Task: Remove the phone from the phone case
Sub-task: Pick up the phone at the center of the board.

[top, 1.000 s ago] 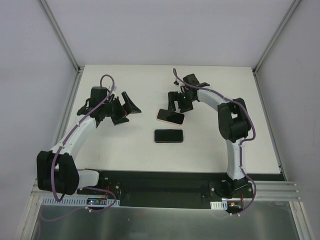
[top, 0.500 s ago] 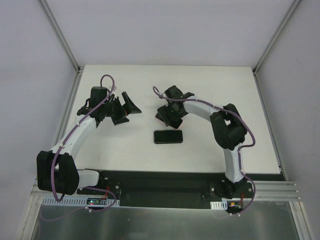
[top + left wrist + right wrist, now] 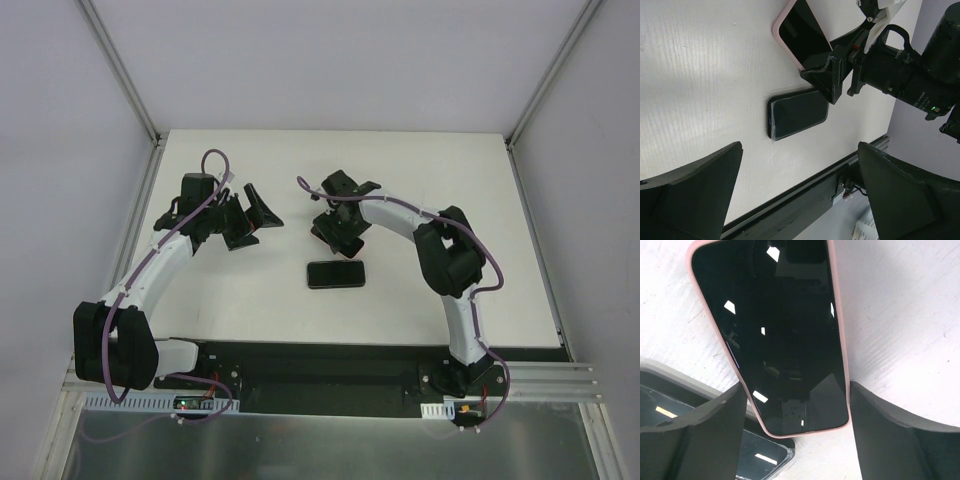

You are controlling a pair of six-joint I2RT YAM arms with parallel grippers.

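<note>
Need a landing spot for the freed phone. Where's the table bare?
Bare: white table right of the right arm; also between left arm and black flat phone. Crowded: centre, pink-cased phone under right gripper.

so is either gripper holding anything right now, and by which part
Yes. The right gripper grips the pink-cased phone across its long edges; the left gripper is open and empty.

White textured table. Pink-cased phone with black screen lies flat at top. The right gripper, black, grips its lower end. Just below lies a second dark slab phone, flat and apart. The left gripper hangs above, fingers spread wide.
</note>
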